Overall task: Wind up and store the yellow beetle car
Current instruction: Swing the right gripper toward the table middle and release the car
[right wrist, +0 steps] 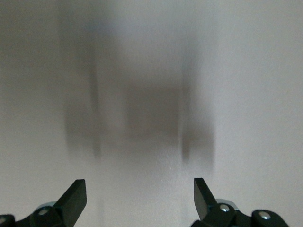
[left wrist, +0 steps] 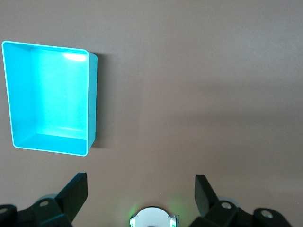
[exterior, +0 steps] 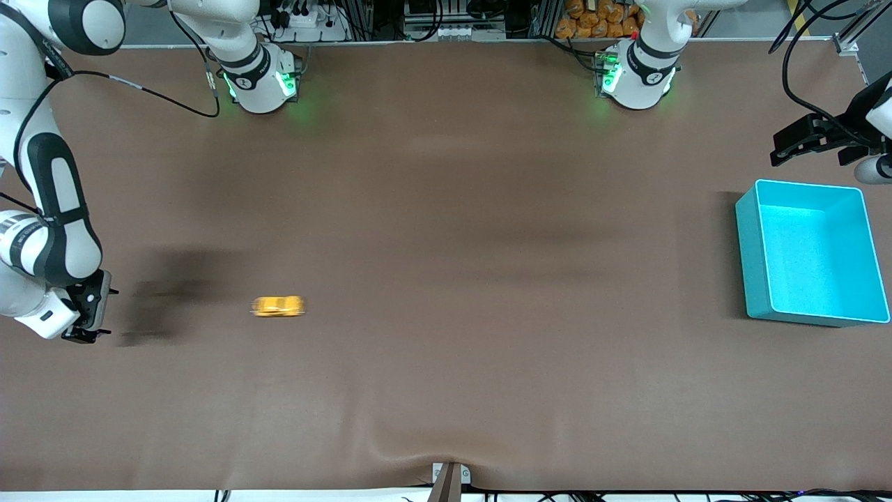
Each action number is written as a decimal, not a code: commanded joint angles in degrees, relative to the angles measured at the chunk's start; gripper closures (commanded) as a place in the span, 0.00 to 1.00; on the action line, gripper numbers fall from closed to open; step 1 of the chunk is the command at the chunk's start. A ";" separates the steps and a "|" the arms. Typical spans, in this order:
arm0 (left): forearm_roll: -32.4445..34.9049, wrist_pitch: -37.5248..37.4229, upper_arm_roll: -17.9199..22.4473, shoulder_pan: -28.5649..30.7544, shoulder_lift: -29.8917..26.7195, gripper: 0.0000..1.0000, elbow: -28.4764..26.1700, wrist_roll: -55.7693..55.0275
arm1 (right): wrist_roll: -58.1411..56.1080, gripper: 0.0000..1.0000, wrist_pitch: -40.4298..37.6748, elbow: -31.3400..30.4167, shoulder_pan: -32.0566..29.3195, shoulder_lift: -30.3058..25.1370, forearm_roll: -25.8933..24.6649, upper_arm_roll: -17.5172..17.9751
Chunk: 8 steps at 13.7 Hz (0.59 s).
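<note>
Right hand (exterior: 87, 317) spread, empty, over worktop (exterior: 446, 279) nr yellow beetle car (exterior: 278, 306); left hand (left wrist: 140, 189) spread, waiting by teal bin (exterior: 808, 251).

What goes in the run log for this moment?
yellow beetle car: loose on table | teal bin: empty | right gripper: open | left gripper: open, waiting

Blurred yellow beetle car (exterior: 278, 306) on table
</note>
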 commanded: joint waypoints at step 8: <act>1.56 0.08 -0.07 0.02 0.41 0.00 -3.25 -4.15 | 14.88 0.00 -12.23 -1.27 9.98 -9.74 -0.10 0.80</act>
